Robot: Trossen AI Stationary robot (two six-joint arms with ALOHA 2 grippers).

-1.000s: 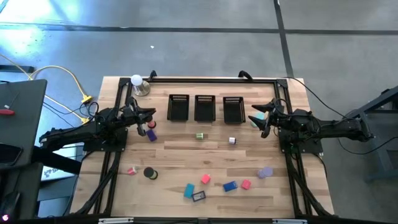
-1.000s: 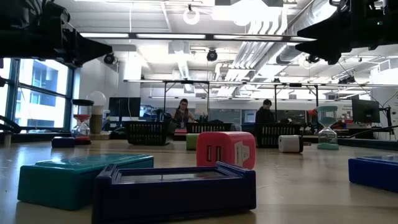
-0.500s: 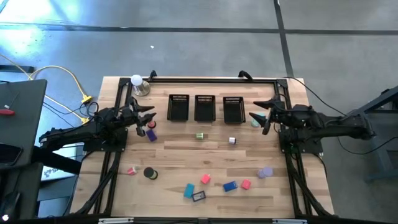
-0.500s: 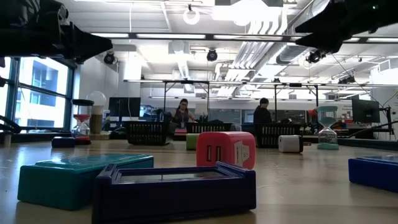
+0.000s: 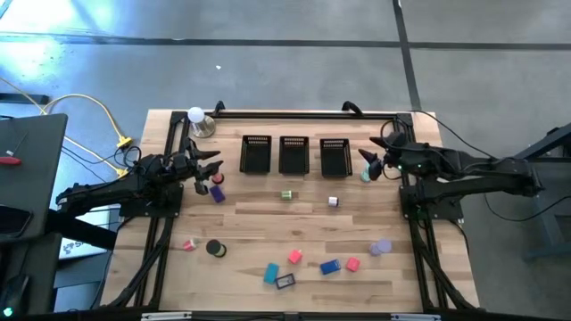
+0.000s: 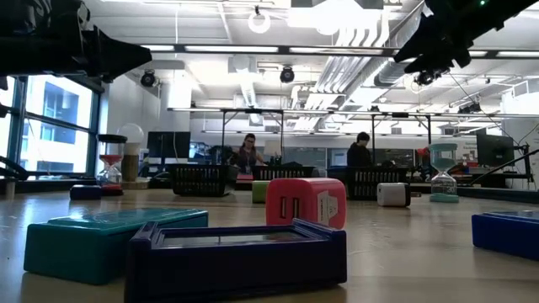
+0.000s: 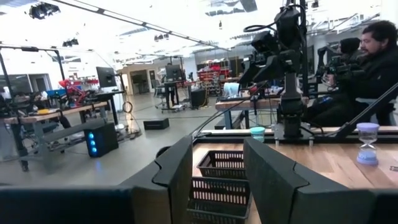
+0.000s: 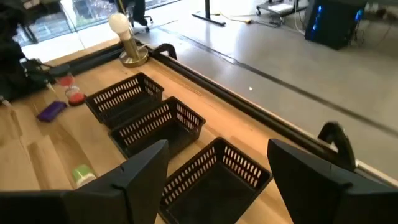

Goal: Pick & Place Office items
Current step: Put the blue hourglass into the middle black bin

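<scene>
The office items lie loose on the wooden table: a purple piece point(image 5: 217, 193), a green one point(image 5: 286, 194), a white one point(image 5: 333, 201), and near the front edge pink point(image 5: 294, 257), blue point(image 5: 330, 266) and teal point(image 5: 270, 273) blocks and a black roll point(image 5: 215, 249). My left gripper point(image 5: 212, 166) stands open at the table's left, raised, with nothing between its fingers point(image 7: 217, 149). My right gripper point(image 5: 369, 160) is open and bare too point(image 8: 217, 155). It hovers beside the rightmost mesh bin point(image 5: 335, 156), tipped slightly down.
Three black mesh bins point(image 5: 256, 153) point(image 5: 293, 153) stand in a row at the back. A white ball lamp point(image 5: 196, 118) is at the far left corner. A red hourglass point(image 5: 202, 185) stands by my left gripper and a teal one point(image 5: 366, 176) by my right. People sit beyond the table.
My right gripper has risen and gone toward the table's far edge, its fingers tipping from about level to slightly down, and has stayed open. My left gripper has opened a little in place. No item has moved.
</scene>
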